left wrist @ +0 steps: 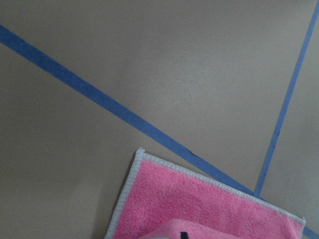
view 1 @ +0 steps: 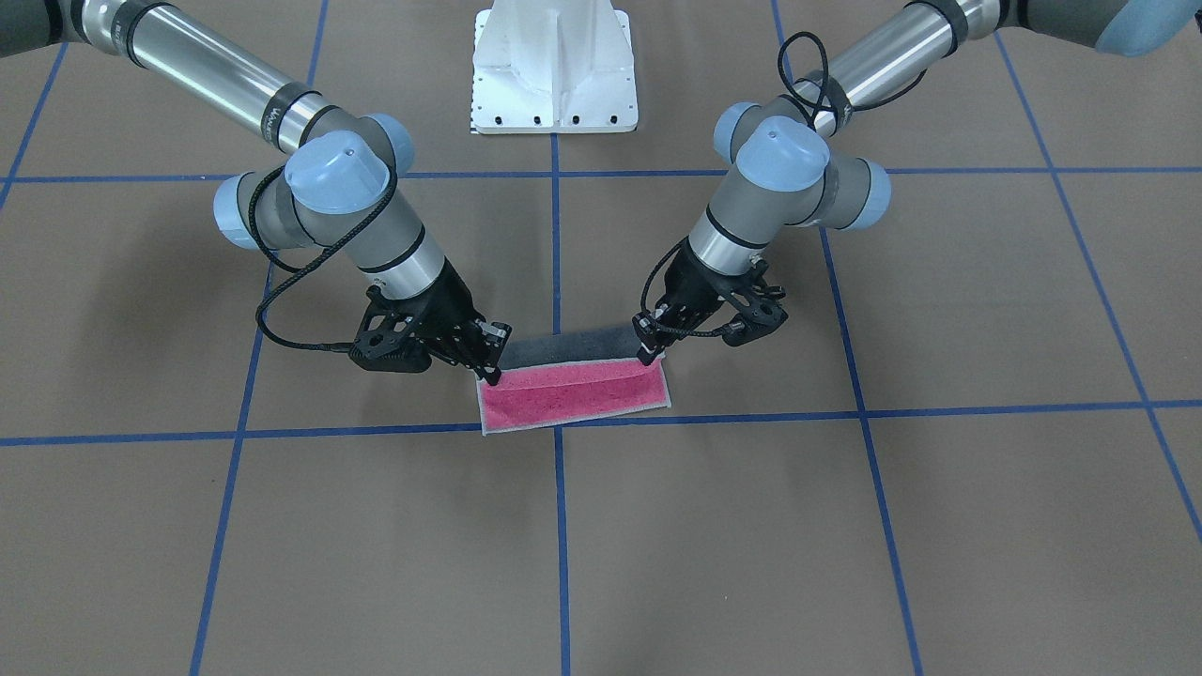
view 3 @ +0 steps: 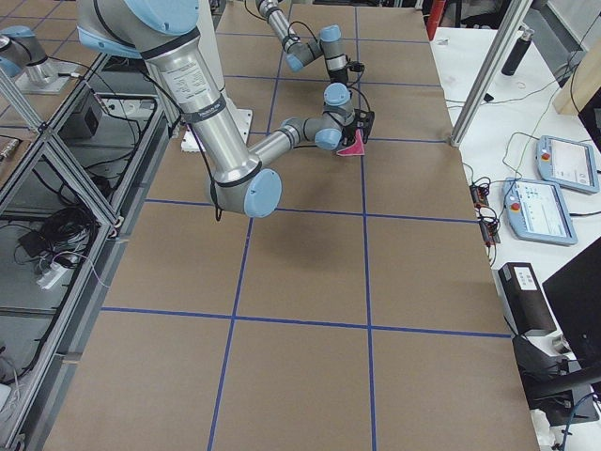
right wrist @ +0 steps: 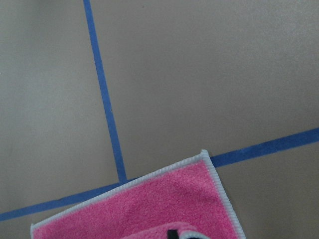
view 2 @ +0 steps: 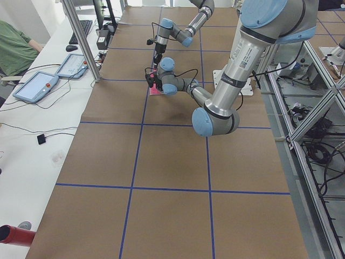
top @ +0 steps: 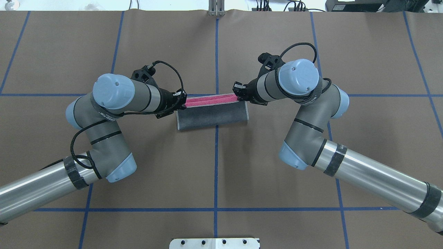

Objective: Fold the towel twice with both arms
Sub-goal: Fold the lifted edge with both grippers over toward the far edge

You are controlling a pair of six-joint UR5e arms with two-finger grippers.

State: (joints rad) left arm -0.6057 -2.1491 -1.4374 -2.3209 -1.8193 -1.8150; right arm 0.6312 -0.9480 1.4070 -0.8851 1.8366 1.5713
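Observation:
The towel (view 1: 573, 394) lies at the table's middle, partly folded over. In the front-facing view its pink face shows, with a dark grey strip behind it. In the overhead view the dark grey face (top: 213, 116) shows, with a pink strip at its far edge. My left gripper (top: 182, 100) is shut on the lifted hem at one corner, and it also shows in the front-facing view (view 1: 648, 355). My right gripper (top: 238, 94) is shut on the other lifted corner, also seen from the front (view 1: 490, 376). Both hold the edge just above the pink layer. Each wrist view shows the flat pink layer (left wrist: 199, 204) (right wrist: 149, 204) below.
The white bolted pedestal (view 1: 554, 66) stands behind the towel on the robot's side. Blue tape lines (view 1: 704, 418) cross the brown table cover. A side desk with teach pendants (view 2: 38, 83) and a seated person (view 2: 13, 46) lies beyond the table's far edge.

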